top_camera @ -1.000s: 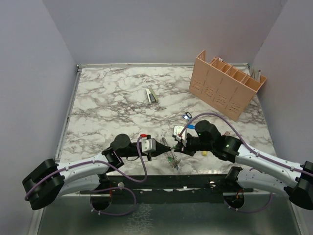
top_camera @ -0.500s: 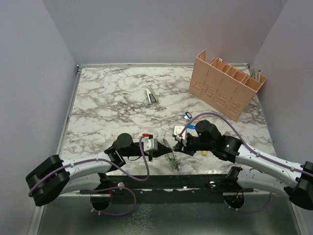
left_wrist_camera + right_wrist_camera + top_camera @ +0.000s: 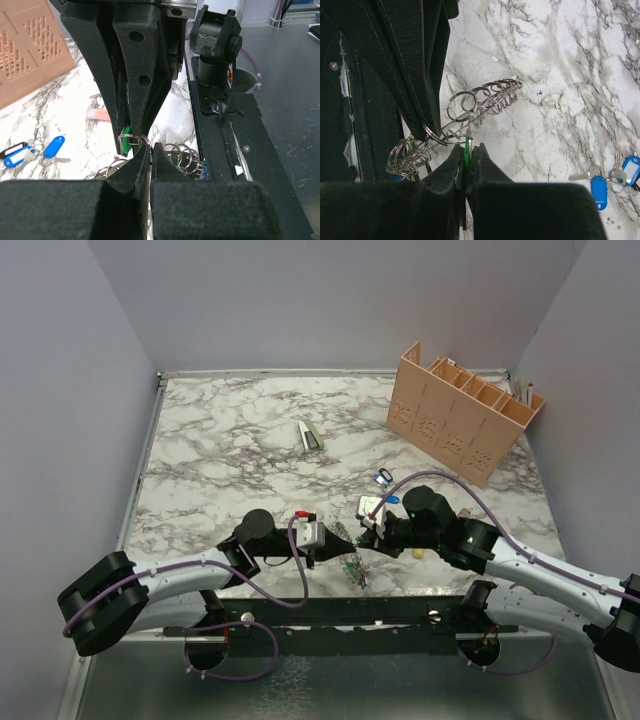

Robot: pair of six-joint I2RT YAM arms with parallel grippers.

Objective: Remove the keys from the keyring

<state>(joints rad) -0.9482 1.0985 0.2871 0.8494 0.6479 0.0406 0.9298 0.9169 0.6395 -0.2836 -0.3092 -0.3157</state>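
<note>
grey-silver coils of the keyring (image 3: 485,100) hang stretched between the two tools, over the near edge of the marble tabletop (image 3: 230,450). the left tool (image 3: 145,157) is squeezed closed on the keyring's wire. the right tool (image 3: 466,156) is pinched tight on a green-headed key (image 3: 466,144) threaded on it. two blue-headed keys (image 3: 598,186) lie loose on the tabletop, well apart from the ring.
</note>
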